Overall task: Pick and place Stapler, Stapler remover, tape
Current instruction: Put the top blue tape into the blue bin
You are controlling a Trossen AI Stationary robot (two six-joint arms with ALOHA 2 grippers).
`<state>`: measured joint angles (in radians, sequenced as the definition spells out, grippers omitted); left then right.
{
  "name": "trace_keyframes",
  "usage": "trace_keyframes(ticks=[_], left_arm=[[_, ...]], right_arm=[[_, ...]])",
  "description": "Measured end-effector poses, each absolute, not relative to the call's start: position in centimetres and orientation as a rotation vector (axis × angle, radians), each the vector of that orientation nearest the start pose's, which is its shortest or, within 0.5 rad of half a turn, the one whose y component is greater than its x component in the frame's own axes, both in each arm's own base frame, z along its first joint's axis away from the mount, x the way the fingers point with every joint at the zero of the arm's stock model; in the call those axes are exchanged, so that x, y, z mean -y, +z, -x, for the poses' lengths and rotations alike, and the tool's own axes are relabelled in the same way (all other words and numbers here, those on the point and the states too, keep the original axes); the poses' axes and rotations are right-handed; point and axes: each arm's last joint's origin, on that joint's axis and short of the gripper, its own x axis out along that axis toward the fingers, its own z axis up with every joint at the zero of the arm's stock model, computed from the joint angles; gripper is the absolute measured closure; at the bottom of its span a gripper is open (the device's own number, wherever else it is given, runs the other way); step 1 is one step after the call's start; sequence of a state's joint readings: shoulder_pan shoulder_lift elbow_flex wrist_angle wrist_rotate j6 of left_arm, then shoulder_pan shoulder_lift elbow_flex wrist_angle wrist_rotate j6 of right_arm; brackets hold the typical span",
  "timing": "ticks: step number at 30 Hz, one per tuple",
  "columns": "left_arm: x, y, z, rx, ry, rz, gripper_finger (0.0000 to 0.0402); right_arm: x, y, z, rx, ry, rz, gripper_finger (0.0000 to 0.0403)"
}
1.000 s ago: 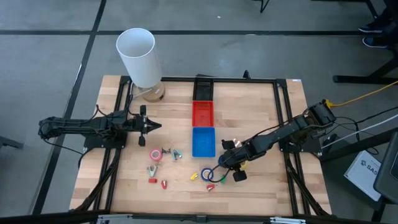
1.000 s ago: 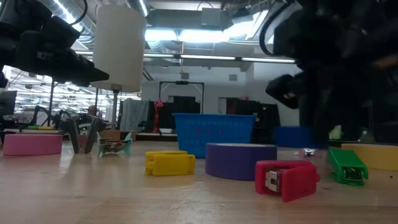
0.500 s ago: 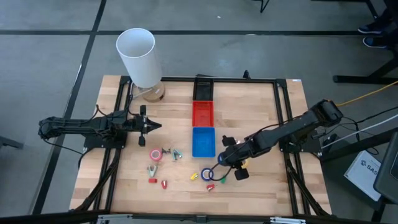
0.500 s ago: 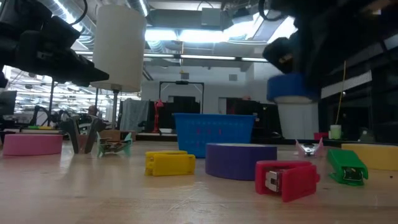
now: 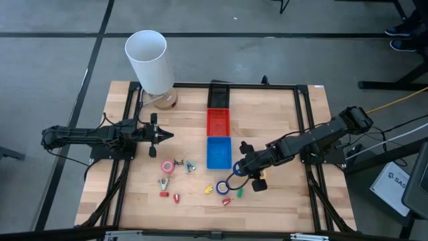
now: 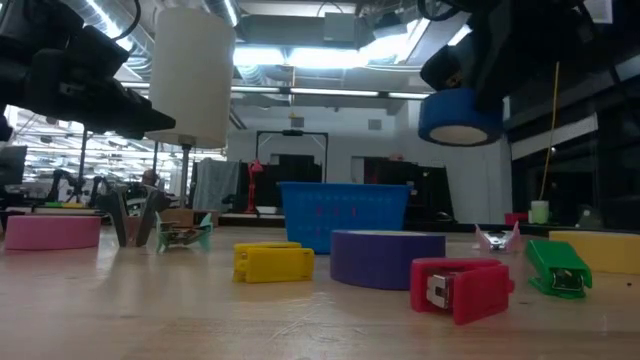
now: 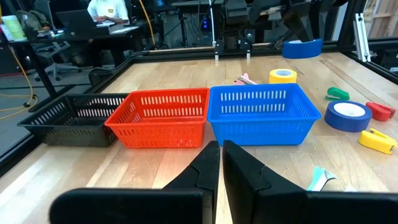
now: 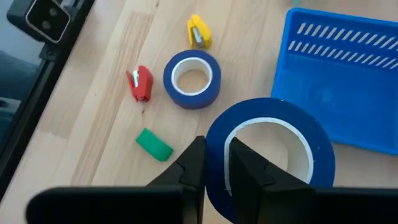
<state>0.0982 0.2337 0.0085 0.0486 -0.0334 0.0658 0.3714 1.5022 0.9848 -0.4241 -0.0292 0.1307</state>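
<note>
I've got the right gripper (image 8: 214,163) pinched shut on the wall of a blue tape roll (image 8: 272,155), one finger inside the pale core and one outside. The roll is up off the desk, just beside the blue basket (image 5: 219,152) on the side toward the desk's right edge. It's a fat ring, blue outside with a whitish inner hole. In the low view the held roll (image 6: 459,117) hangs nearly flat, hole axis close to vertical, tipped a little.

Another blue roll (image 8: 192,78) lies flat on the wood, hole facing up, with a small yellow stapler (image 8: 199,31), a red one (image 8: 140,83) and a green one (image 8: 153,144) scattered around it. The yellow one's long axis runs roughly toward the blue basket's corner.

The left gripper (image 5: 162,136) is closed on nothing, parked over the desk's left half, pointing at the red basket (image 7: 161,116).
</note>
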Motion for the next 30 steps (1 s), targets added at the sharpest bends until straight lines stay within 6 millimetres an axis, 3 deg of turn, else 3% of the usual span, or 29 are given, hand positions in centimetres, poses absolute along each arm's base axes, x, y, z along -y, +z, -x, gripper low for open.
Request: trace_keyframes(ticks=[13, 30], left_arm=[[-1.2, 15.1, -11.0, -0.181, 0.125, -0.06, 0.0386], [-1.2, 15.1, -11.0, -0.181, 0.125, -0.06, 0.0384]], right_arm=[[-8.6, 22.7, -29.8, -0.843, 0.288, -0.006, 0.0351], [-3.9, 22.6, -31.7, -0.764, 0.152, -0.047, 0.0351]])
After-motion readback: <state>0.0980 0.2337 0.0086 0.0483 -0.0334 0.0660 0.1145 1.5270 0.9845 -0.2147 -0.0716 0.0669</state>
